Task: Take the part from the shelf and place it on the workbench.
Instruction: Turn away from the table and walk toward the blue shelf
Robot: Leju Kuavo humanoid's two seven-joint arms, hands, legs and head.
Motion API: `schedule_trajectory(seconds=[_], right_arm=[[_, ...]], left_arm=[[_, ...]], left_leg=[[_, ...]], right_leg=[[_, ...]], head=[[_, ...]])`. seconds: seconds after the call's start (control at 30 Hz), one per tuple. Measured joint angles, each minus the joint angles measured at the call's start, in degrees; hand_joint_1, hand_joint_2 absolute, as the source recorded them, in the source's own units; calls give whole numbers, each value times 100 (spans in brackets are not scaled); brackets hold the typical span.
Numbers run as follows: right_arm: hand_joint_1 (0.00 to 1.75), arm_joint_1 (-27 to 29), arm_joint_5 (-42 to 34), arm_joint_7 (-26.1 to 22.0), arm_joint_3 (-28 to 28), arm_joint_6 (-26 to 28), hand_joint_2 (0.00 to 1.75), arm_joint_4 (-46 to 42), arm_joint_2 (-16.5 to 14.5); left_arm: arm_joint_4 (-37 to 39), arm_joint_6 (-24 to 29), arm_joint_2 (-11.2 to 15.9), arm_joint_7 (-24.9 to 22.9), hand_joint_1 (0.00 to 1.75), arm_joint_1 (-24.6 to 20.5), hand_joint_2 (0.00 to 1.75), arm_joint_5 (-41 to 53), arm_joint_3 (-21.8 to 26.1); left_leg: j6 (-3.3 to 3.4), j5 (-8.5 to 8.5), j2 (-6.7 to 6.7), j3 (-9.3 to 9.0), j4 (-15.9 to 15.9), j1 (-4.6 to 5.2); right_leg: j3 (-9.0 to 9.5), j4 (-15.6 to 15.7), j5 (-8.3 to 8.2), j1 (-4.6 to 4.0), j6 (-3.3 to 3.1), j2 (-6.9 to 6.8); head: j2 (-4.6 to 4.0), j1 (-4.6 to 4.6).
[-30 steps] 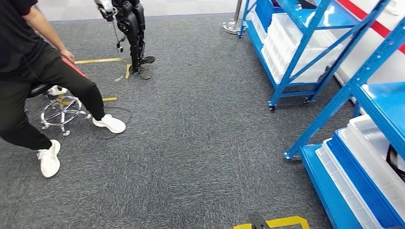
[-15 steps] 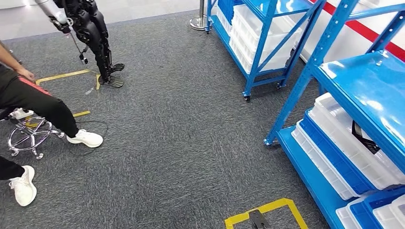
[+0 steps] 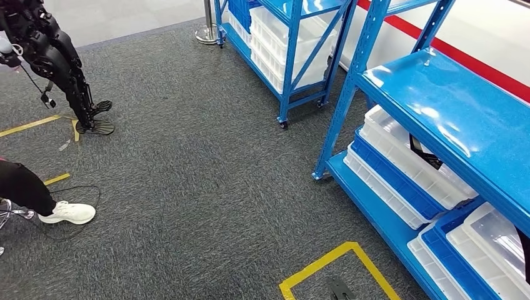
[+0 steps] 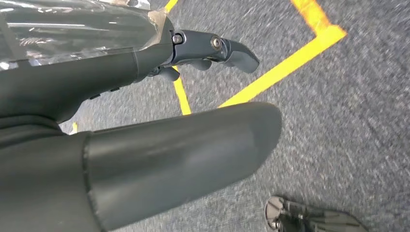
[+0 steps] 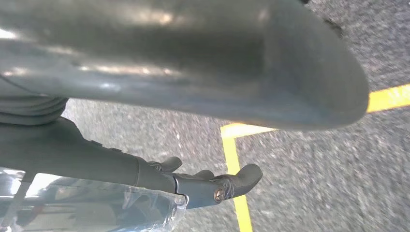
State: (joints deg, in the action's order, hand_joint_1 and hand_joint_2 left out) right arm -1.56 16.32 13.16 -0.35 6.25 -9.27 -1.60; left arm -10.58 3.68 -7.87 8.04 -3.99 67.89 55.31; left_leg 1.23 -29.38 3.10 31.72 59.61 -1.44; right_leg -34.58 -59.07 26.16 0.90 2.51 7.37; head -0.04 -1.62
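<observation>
A blue metal shelf (image 3: 437, 94) stands at the right in the head view. On its lower level are white bins (image 3: 394, 140) with blue ones under them. A black part (image 3: 425, 154) lies in one white bin under the top board. Another dark piece (image 3: 524, 245) shows in a bin at the right edge. My left hand (image 4: 193, 96) hangs over grey carpet, holding nothing, thumb apart from the dark fingers (image 4: 227, 48). My right hand (image 5: 203, 111) hangs the same way, nothing in it, fingers (image 5: 222, 186) stretched out below the thumb.
A second blue shelf (image 3: 284, 37) with white bins stands farther back. A yellow tape square (image 3: 337, 262) marks the carpet near my feet. Another black robot (image 3: 59, 69) stands far left, and a person's white shoe (image 3: 67, 213) and a cable lie at the left edge.
The camera has swung to the right: the near shelf now takes up much of the right side, while the person, the stool and the other robot have slid off to the left.
</observation>
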Motion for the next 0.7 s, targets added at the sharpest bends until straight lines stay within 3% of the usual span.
schedule_trajectory(seconds=[0.07, 0.1, 0.17, 0.2, 0.23, 0.3, 0.33, 0.4, 0.47, 0.5, 0.57, 0.63, 0.7], right_arm=[[0, -3, 8, 0, 1, 0, 0, 0, -3], [0, -19, 12, 0, 2, -1, 0, 0, -7], [0, -43, 20, 1, 2, -5, 0, 0, -8], [0, -40, 25, 1, 2, -10, 0, 0, -7], [0, -32, 30, 3, 2, -16, 0, 0, -6], [0, -28, 44, 7, 2, -26, 0, 0, -2], [0, -39, 52, 9, 2, -28, 0, -1, 1], [0, -63, 66, 10, 2, -30, 0, -2, 2], [0, -58, 73, 13, 2, -31, 0, -1, 10], [0, -43, 76, 15, 2, -31, 0, -1, 15], [0, -33, 80, 19, 2, -31, 0, 0, 20], [0, -56, 81, 20, 1, -31, 0, 0, 21], [0, -62, 81, 20, 0, -31, 0, 0, 21]], left_arm=[[-1, 3, 1, -3, 0, 4, 0, -1, -3], [-2, 4, 5, -4, 0, 10, 0, -2, -2], [-2, 6, 10, -7, 0, 19, 0, -5, -1], [-2, 8, 10, -8, 0, 18, 0, -6, -1], [-2, 11, 9, -9, 0, 17, 0, -7, -1], [-2, 19, 5, -10, 0, 13, 0, -7, -1], [-2, 20, 2, -11, 0, 14, 0, -7, -1], [-2, 23, 0, -12, 0, 12, 0, -7, -1], [-2, 27, -9, -14, 0, -2, 0, -7, -1], [-2, 31, -15, -16, 0, -11, 0, -7, -1], [-1, 35, -21, -19, 0, -16, 0, -7, -2], [0, 36, -24, -24, 0, -1, 0, -5, -3], [1, 34, -27, -37, 0, 18, 0, -3, -2]], left_leg=[[94, 42, -162, -38, -72, 4], [120, 45, -251, -47, -86, 21], [144, 35, -429, -46, -88, 50], [144, 28, -512, -48, -88, 58], [138, 20, -587, -53, -87, 60], [107, -4, -725, -81, -86, 64], [78, -25, -787, -97, -84, 79], [13, -66, -897, -137, -83, 108], [-47, -90, -1008, -184, -106, 106], [-79, -113, -1010, -209, -102, 87], [-128, -297, -762, -138, 140, 52], [-140, -655, -416, 188, 823, 36], [-148, -855, -306, 538, 1439, 33]], right_leg=[[-185, -319, 150, -15, 9, -330], [-351, -644, 297, -11, -6, -521], [-709, -1349, 570, 1, -9, -654], [-795, -1528, 612, 11, 16, -670], [-765, -1483, 568, 19, 57, -685], [-388, -809, 307, 31, 145, -843], [-171, -428, 186, 16, 158, -989], [76, 2, 57, -32, 106, -1173], [77, 39, 41, -73, 17, -1077], [88, 60, 32, -45, -22, -1010], [132, 105, 8, 17, -127, -876], [142, 117, -3, 26, -206, -734], [145, 115, -2, 4, -230, -567]], head=[[0, -13], [0, -19], [0, -24], [0, -25], [0, -25], [0, -25], [0, -23], [0, -16], [0, -11], [0, -9], [0, 3], [0, 20], [0, 25]])
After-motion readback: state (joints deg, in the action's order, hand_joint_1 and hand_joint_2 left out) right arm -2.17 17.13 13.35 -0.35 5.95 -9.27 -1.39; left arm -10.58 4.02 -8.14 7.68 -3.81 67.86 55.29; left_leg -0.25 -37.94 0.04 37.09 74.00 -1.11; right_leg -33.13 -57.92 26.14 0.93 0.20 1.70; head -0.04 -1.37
